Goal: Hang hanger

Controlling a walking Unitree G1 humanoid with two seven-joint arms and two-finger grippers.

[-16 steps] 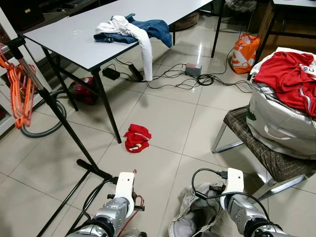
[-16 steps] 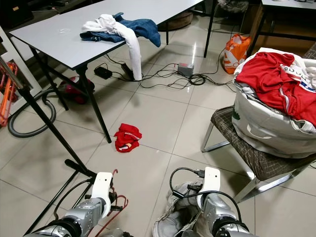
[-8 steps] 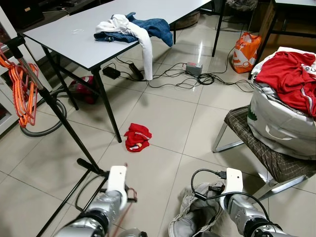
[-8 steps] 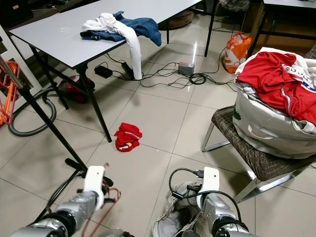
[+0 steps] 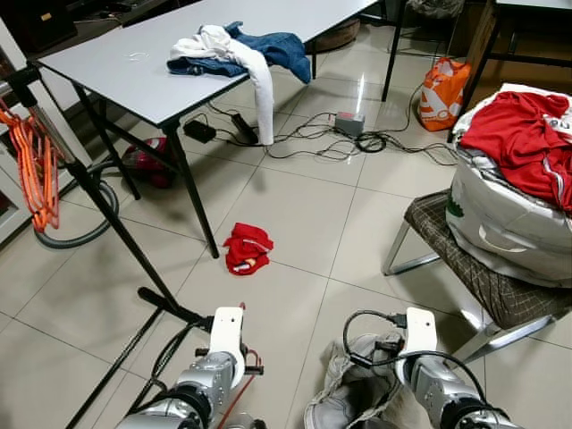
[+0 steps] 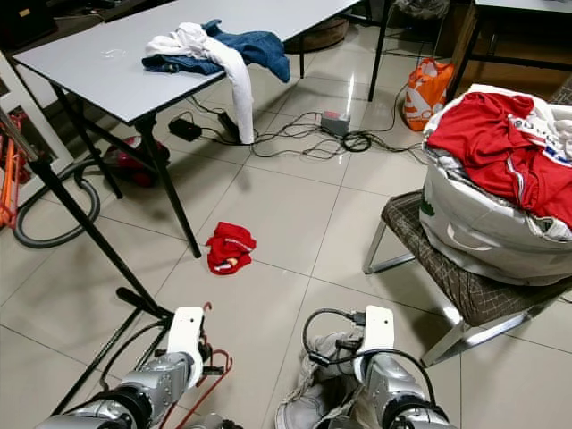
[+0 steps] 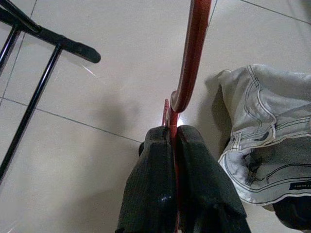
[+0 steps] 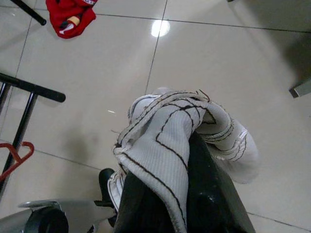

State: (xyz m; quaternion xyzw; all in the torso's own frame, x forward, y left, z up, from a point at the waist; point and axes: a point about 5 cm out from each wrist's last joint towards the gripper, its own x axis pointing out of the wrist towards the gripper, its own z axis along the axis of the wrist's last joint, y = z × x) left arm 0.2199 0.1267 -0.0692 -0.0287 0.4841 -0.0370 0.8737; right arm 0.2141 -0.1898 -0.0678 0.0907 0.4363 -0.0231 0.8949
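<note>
Left gripper [image 7: 174, 141] is down low over the tiled floor [image 5: 295, 214], its 2 black fingers pinched tight on a red hanger [image 7: 190, 53], which runs up and away from the tips. The black rack [image 5: 89, 188] stands just off to the robot's left, with orange hangers [image 5: 36, 165] on its bar. Right gripper [image 8: 194, 160] is wrapped in a pale grey garment [image 8: 170, 126] and looks clamped on it, though the cloth hides most of the fingers. A red cloth [image 5: 248, 248] lies ahead by the white table [image 5: 134, 67].
</note>
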